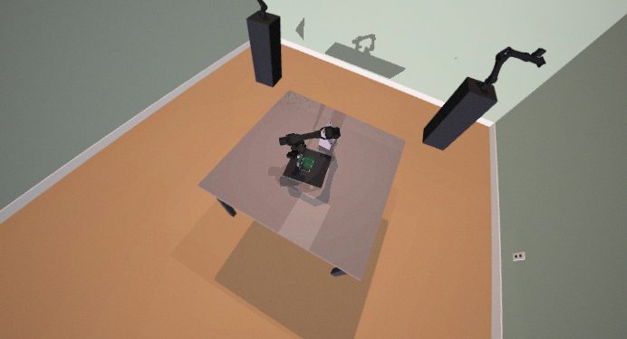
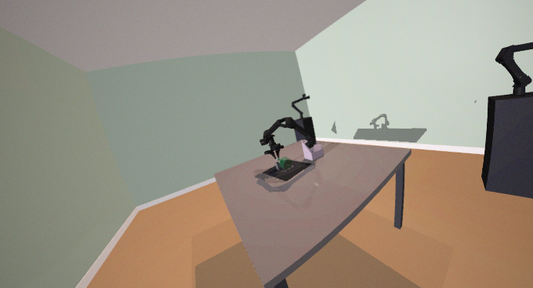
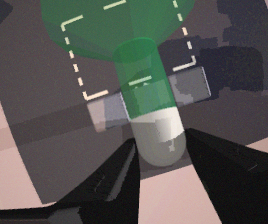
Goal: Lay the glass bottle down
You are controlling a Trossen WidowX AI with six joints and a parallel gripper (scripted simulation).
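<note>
Green glass is seen from above as a small bottle (image 1: 308, 162) (image 2: 285, 163) (image 3: 146, 85) over the black mat (image 1: 317, 177) (image 2: 286, 176) (image 3: 22, 120), on the near side of the lilac arm mount (image 1: 326, 143) (image 2: 313, 152). From the exterior, the black gripper (image 1: 295, 158) (image 2: 276, 157) (image 3: 161, 140) is seen pointed down at the bottle's left end. In the wrist view, the pale-capped neck is grasped between the fingers — the grey U-shaped rest (image 3: 192, 86) is crossed by the neck, and the dashed outline (image 3: 76, 75) is partly covered by the body.
</note>
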